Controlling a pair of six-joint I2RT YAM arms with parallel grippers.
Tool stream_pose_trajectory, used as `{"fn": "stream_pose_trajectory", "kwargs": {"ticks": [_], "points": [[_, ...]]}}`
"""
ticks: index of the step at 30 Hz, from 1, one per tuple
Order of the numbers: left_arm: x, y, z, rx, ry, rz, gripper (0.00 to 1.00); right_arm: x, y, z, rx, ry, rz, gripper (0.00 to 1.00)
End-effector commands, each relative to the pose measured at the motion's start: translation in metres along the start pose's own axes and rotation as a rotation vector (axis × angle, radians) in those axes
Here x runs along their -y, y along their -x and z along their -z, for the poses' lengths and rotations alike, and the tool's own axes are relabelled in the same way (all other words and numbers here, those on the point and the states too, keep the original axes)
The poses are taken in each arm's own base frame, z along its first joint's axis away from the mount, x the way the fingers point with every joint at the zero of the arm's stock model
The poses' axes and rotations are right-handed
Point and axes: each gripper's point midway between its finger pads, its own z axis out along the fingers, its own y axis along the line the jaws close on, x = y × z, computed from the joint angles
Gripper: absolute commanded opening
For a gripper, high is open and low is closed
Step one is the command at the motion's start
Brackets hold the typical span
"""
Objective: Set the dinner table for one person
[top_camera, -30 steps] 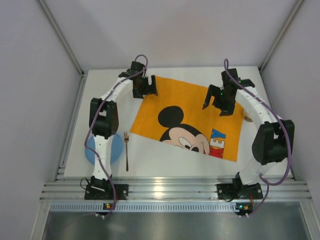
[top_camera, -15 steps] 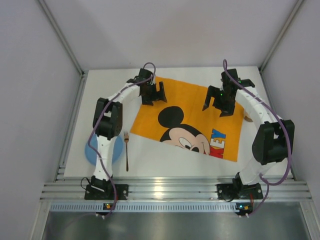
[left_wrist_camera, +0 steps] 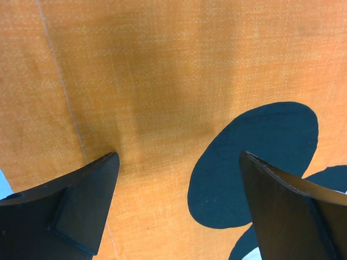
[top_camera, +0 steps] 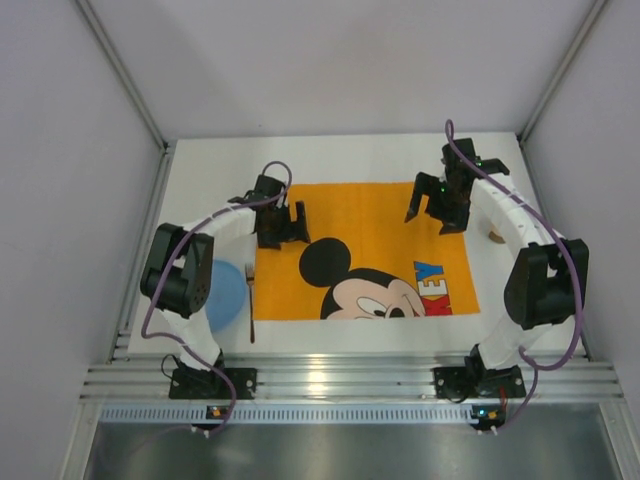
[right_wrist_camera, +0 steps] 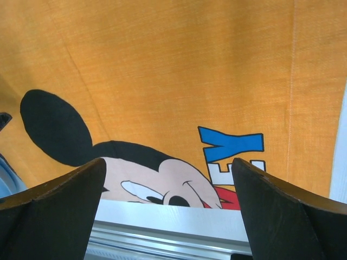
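**Dinner tabletop (top_camera: pixel 350 160), mat at last squared to its edges**

Stretching white from the ribbed near rail (top_camera: pixel 330 375), where both arms are bolted, out to the far wall. On it, the orange Mickey Mouse mat (top_camera: pixel 380 215): skewed a second ago, one corner swung toward the rail, now lying straight between the two arms with its edges parallel to the tabletop's sides.

Dragged round, by the look of it, by the left tool (top_camera: pixel 288 232). Swung back from the mat's far left corner to a spot over the left margin, just beside the black ear. Spread wide in the wrist view and gripping nothing. Impossible to say whether brushing the fabric or hanging just off it.

Right tool (top_camera: pixel 432 218) unmoved above the far right part of the mat, likewise agape and empty.

Blue plate (top_camera: pixel 228 295) half hidden under the left arm at the tabletop's left side. Fork (top_camera: pixel 251 310) lying along the mat's left edge, touching or nearly so.

Meaning for the job: groundwork apparently done, the setting itself not yet begun, with plate and fork both off the mat. Probably next, lifting clear of the cloth and reaching for the plate, taking care not to snag the mat and skew it.
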Motion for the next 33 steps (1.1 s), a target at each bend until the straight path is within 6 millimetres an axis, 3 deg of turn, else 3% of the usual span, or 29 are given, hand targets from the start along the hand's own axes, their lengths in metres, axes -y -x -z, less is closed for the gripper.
{"fn": "stream_pose_trajectory", "kwargs": {"ticks": [1, 3, 5, 6, 8, 9, 12, 13, 16, 18, 21, 27, 33], "points": [[-0.033, -0.042, 0.004, -0.084, 0.112, 0.035, 0.98, -0.007, -0.003, 0.016, 0.028, 0.021, 0.011, 1.0], [-0.031, -0.036, 0.017, -0.062, 0.121, 0.035, 0.98, -0.009, -0.004, 0.022, 0.045, 0.027, 0.013, 1.0], [-0.024, -0.018, 0.033, -0.027, 0.125, 0.027, 0.98, -0.01, -0.002, 0.027, 0.065, 0.027, 0.024, 1.0], [-0.009, 0.013, 0.054, 0.052, 0.105, 0.008, 0.98, -0.009, 0.002, 0.032, 0.089, 0.017, 0.031, 1.0], [-0.002, 0.037, 0.083, 0.103, 0.134, -0.012, 0.98, -0.014, 0.016, 0.043, 0.133, 0.021, 0.055, 1.0], [0.008, 0.069, 0.108, 0.198, 0.144, -0.035, 0.98, -0.016, 0.022, 0.047, 0.148, 0.021, 0.063, 1.0], [-0.004, 0.093, 0.144, 0.315, 0.238, 0.008, 0.98, -0.031, 0.038, 0.054, 0.182, 0.034, 0.099, 1.0], [-0.021, 0.094, 0.153, 0.332, 0.275, 0.055, 0.98, -0.04, 0.041, 0.058, 0.198, 0.046, 0.121, 1.0], [-0.055, 0.065, 0.149, 0.212, 0.283, 0.157, 0.98, -0.054, 0.034, 0.047, 0.191, 0.057, 0.164, 1.0], [-0.088, 0.038, 0.15, 0.153, 0.437, 0.18, 0.98, -0.059, 0.025, 0.031, 0.143, 0.07, 0.177, 1.0], [-0.116, 0.014, 0.153, 0.087, 0.574, 0.176, 0.97, -0.064, 0.011, 0.001, 0.052, 0.09, 0.185, 1.0], [-0.135, -0.005, 0.149, -0.014, 0.71, 0.256, 0.95, -0.072, 0.013, -0.035, -0.021, 0.115, 0.215, 1.0], [-0.143, -0.02, 0.141, -0.069, 0.79, 0.35, 0.94, -0.075, 0.011, -0.051, -0.09, 0.164, 0.168, 1.0]]}}
